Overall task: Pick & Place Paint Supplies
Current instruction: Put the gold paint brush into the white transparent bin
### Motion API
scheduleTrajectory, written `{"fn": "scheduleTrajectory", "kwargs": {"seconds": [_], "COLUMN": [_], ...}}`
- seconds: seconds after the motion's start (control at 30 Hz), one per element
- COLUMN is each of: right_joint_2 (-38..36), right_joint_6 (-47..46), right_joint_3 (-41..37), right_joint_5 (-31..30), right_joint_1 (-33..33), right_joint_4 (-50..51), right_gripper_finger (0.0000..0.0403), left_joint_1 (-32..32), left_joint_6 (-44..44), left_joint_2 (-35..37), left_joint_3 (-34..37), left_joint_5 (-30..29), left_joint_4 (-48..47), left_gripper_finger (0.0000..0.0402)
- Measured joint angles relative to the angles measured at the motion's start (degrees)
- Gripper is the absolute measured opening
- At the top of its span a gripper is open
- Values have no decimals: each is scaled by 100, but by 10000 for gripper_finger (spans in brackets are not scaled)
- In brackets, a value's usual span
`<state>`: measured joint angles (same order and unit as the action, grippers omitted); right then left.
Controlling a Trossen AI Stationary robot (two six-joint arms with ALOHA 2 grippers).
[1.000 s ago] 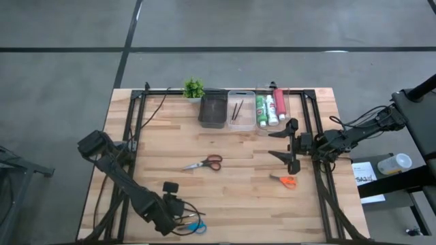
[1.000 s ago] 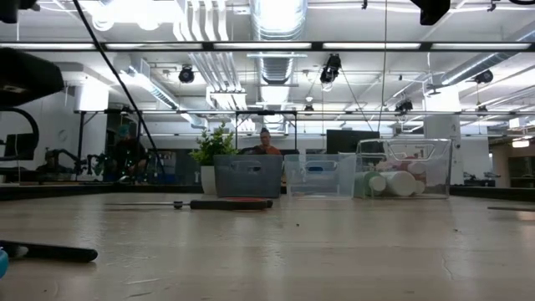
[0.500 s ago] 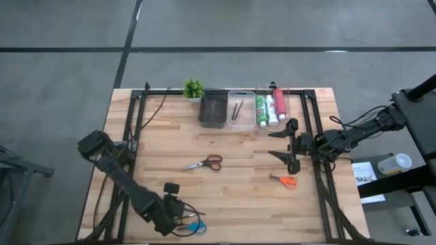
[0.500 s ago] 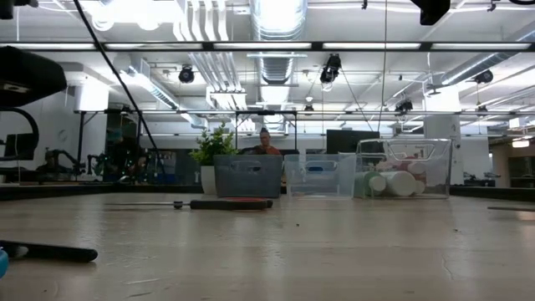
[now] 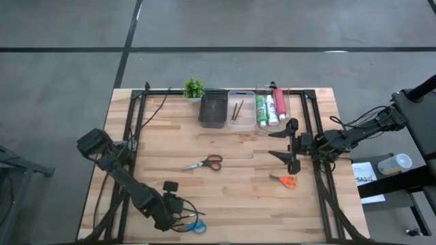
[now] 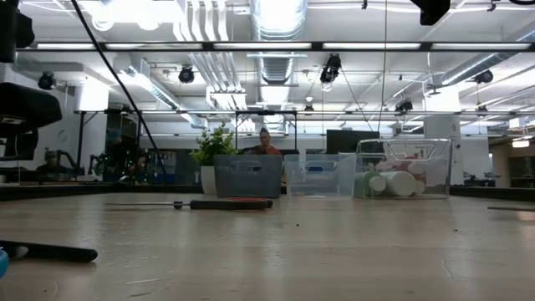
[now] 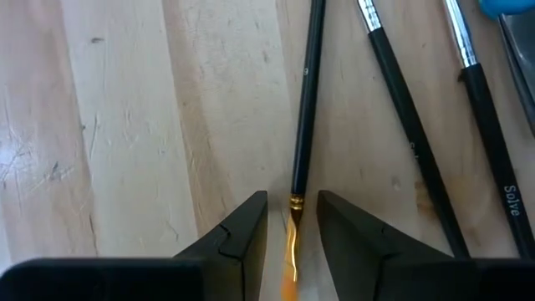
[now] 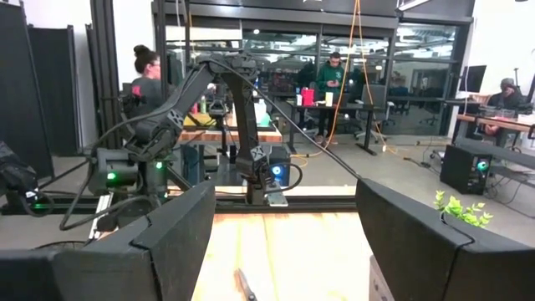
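Observation:
My left gripper (image 5: 178, 216) is low over the table's near edge, its fingers open by a narrow gap. In the left wrist view they (image 7: 292, 230) stand on either side of a thin dark brush (image 7: 305, 92) at its golden ferrule. I cannot tell whether they touch it. Two more brushes (image 7: 410, 142) lie flat beside it, near the blue-handled scissors (image 5: 197, 226). Red-handled scissors (image 5: 204, 163) lie mid-table and orange-handled scissors (image 5: 287, 180) lie toward the right. My right gripper (image 5: 291, 144) hovers wide open on the table's right side, pointing left.
Along the far edge stand a small green plant (image 5: 193, 88), a dark bin (image 5: 212, 109), a clear bin with brushes (image 5: 240, 109) and a clear bin with paint tubes (image 5: 271, 107). Black frame rails (image 5: 136, 136) run down both table sides. People stand in the room beyond.
My left arm has sunk a little at the table's near edge: its dark upper part sits lower in the low view than before. The scissors, brushes and my right arm have stayed where they were.

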<state>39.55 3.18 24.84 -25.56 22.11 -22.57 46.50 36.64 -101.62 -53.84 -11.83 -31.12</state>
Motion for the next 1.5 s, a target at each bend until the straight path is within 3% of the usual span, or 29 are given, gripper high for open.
{"fn": "scheduleTrajectory", "kwargs": {"seconds": [0.3, 0.57, 1.17, 1.5], "right_joint_2": [0, 0, 0, 0], "right_joint_6": [-12, -7, -2, -2], "right_joint_3": [0, 0, 0, 0], "right_joint_5": [-1, -2, 0, 0], "right_joint_1": [0, 0, 0, 0], "right_joint_4": [0, 2, 2, 2], "right_gripper_finger": [288, 288, 288, 288], "left_joint_1": [-27, -298, -407, -413], "left_joint_6": [42, 105, -50, -27], "left_joint_2": [-11, -11, -11, -11], "left_joint_3": [8, 15, 26, 28], "left_joint_5": [33, 549, 629, 585], "left_joint_4": [40, 25, 72, 119], "left_gripper_finger": [118, 118, 114, 12]}}
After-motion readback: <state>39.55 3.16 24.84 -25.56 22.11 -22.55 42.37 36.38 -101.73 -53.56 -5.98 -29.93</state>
